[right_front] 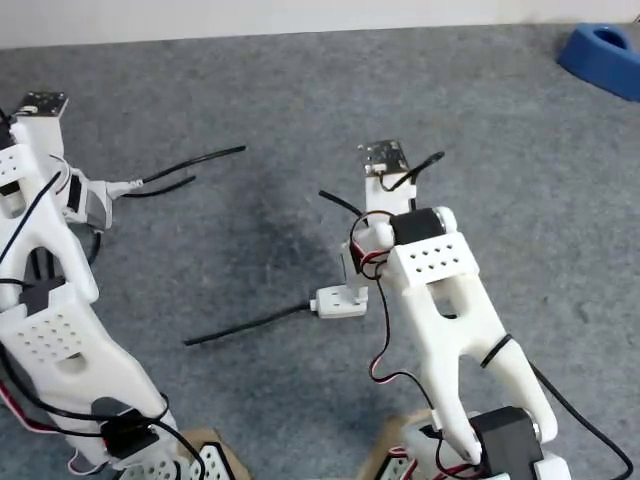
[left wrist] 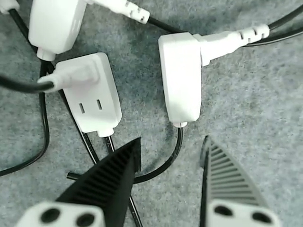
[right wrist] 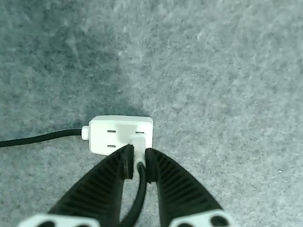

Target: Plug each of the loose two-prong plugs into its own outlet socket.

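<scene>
The left claw (left wrist: 171,142) hangs over the grey carpet-like surface (left wrist: 255,104) with its two black fingers apart, and nothing is between them. Just ahead of one fingertip lies a flat white outlet socket (left wrist: 97,106) with two free slots. A white moulded plug (left wrist: 71,75) sits in it beside those slots. Ahead of the gap lies a second white socket block (left wrist: 181,78), turned on its side, with another white plug (left wrist: 222,40) in it.

The right claw (right wrist: 138,151) is clamped on a small white two-prong plug (right wrist: 138,141) with a black cable. This plug touches the face of a white rectangular socket (right wrist: 111,126) directly in front of the fingertips, next to one free pair of slots.
</scene>
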Available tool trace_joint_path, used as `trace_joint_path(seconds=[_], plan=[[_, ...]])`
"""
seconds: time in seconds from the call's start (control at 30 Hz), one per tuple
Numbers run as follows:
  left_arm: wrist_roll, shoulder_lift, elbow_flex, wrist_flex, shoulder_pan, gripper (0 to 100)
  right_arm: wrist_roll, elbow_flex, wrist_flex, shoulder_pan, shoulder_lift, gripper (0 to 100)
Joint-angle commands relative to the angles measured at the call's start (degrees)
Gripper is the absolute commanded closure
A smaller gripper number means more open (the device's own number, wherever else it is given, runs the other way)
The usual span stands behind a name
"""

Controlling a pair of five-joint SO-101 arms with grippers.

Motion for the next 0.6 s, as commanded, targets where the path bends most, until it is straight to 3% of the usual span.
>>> trace_joint_path(seconds=[0.0,0.57], plan=[[0.44,-4.09,-1.80,0.53,-0.04,79,0.62,-0.40,-0.57,0.22,-0.66,99.3],[0.44,-4.18,-2.15,0.53,0.04,78,1.05,-0.31,-2.68,0.31,-0.48,99.3]])
